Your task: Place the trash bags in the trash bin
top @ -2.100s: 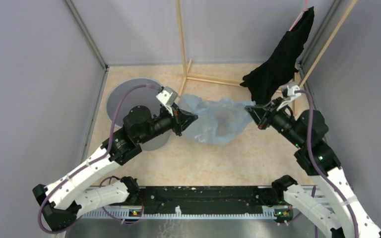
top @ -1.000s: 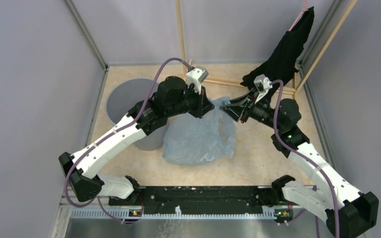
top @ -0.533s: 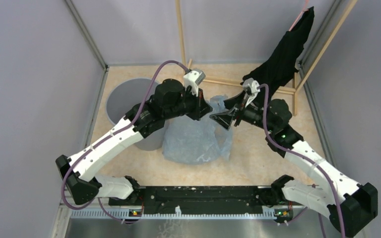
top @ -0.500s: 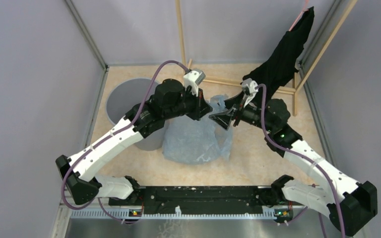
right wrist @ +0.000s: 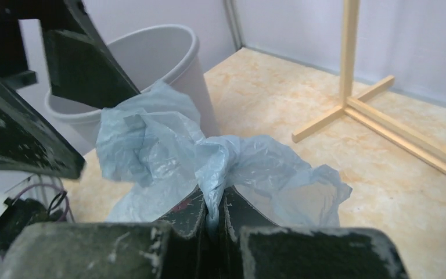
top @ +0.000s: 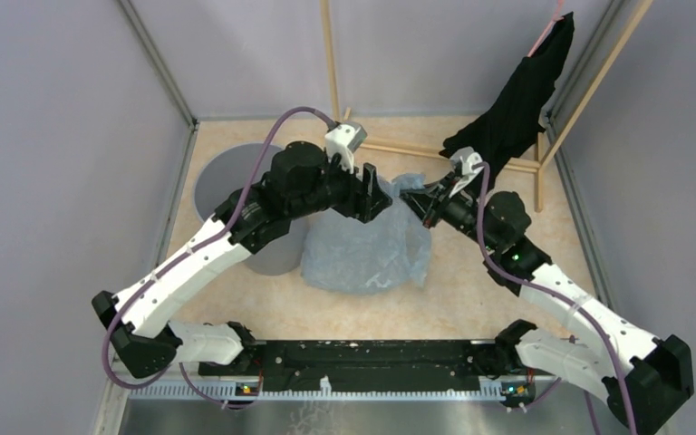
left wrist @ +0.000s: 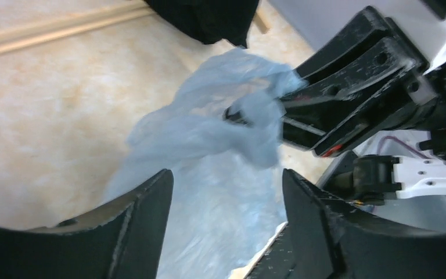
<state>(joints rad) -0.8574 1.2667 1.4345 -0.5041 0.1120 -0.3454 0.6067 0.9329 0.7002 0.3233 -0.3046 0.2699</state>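
The pale-blue trash bag [top: 367, 254] hangs crumpled in mid-table, its lower part spread on the floor. My right gripper [top: 414, 201] is shut on a bunched fold of the bag's top [right wrist: 151, 145], the plastic squeezed between its jaws [right wrist: 213, 203]. My left gripper [top: 376, 195] stands open just left of it, its fingers apart with the bag [left wrist: 209, 133] hanging beyond them, untouched. The right gripper's tips [left wrist: 255, 113] show in the left wrist view, pinching the plastic. The grey trash bin [top: 222, 177] stands upright to the left, partly hidden by my left arm; its rim [right wrist: 151, 46] is close behind the bag.
A black cloth [top: 517, 100] hangs from a wooden frame [top: 417, 147] at the back right, close behind my right arm. The frame's base bars [right wrist: 383, 122] lie on the floor. Grey walls close in both sides.
My left gripper has opened and let go of the bag's top. My right gripper, open half a second ago, has shut on that bunched top. The left arm drew back slightly leftward.
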